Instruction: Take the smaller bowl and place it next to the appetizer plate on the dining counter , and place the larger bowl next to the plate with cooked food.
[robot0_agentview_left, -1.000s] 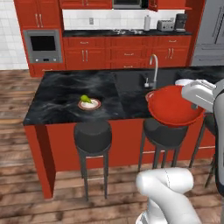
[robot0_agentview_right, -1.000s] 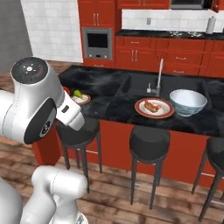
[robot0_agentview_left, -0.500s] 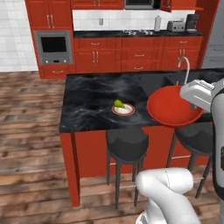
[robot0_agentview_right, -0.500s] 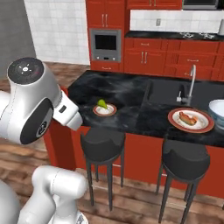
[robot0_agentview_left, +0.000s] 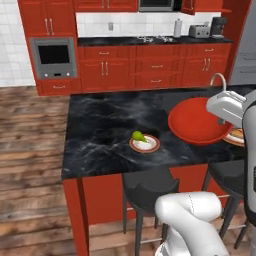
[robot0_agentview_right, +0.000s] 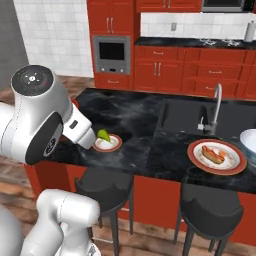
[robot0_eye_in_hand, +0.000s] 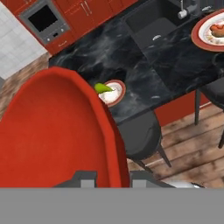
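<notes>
Hand view shows the jaws (robot0_eye_in_hand: 113, 175) nearly shut, pinching the rim of the red bowl (robot0_eye_in_hand: 52, 131), which is carried in the air above the bench (robot0_agentview_left: 105, 135) edge, presumably so it can be set down beside the small plate with the green pear (robot0_eye_in_hand: 111, 91) lying just beyond and below the jaws. Counted across the views: one red bowl held, one white bowl (robot0_agentview_right: 248, 141) far off to the right of the jaws, two plates, the second being the plate with cooked food (robot0_agentview_right: 216, 156), and one faucet (robot0_agentview_right: 215, 107).
</notes>
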